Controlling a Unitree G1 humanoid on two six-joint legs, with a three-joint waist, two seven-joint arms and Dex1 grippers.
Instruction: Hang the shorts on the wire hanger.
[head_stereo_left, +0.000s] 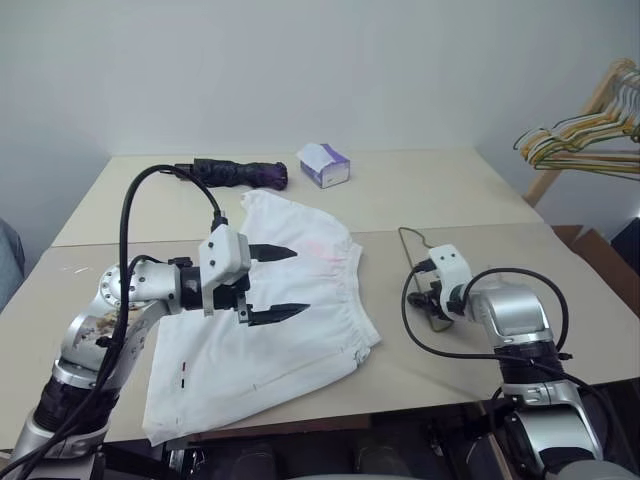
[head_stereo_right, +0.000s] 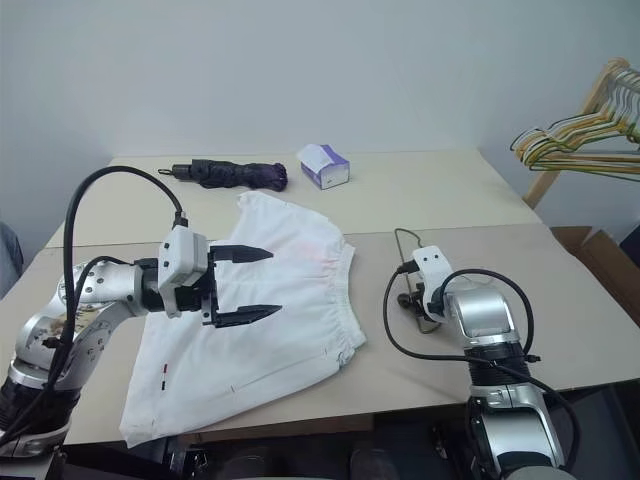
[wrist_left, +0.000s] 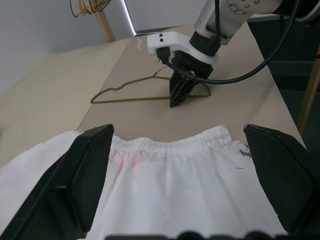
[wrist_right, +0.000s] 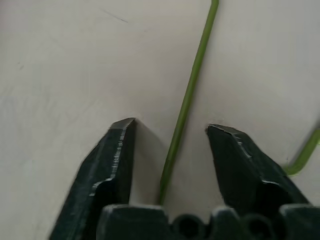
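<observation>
Pickup of the wire hanger (wrist_left: 150, 90) is underway: right gripper (wrist_right: 170, 131) straddles its wire unclosed, must pinch; left gripper (head_stereo_left: 285, 282) gapes above the shorts (head_stereo_left: 300, 330).

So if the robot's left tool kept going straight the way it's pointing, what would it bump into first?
Probably the right tool, which sits down on the wire hanger straight ahead. The left tool hangs open above the shorts and looks set to pass over the waistband, though depth is unclear.

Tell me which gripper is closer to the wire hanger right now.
The right. The right gripper is down on the wire hanger, one wire running between its fingers. The left gripper hovers open over the shorts, off to the hanger's side.
</observation>
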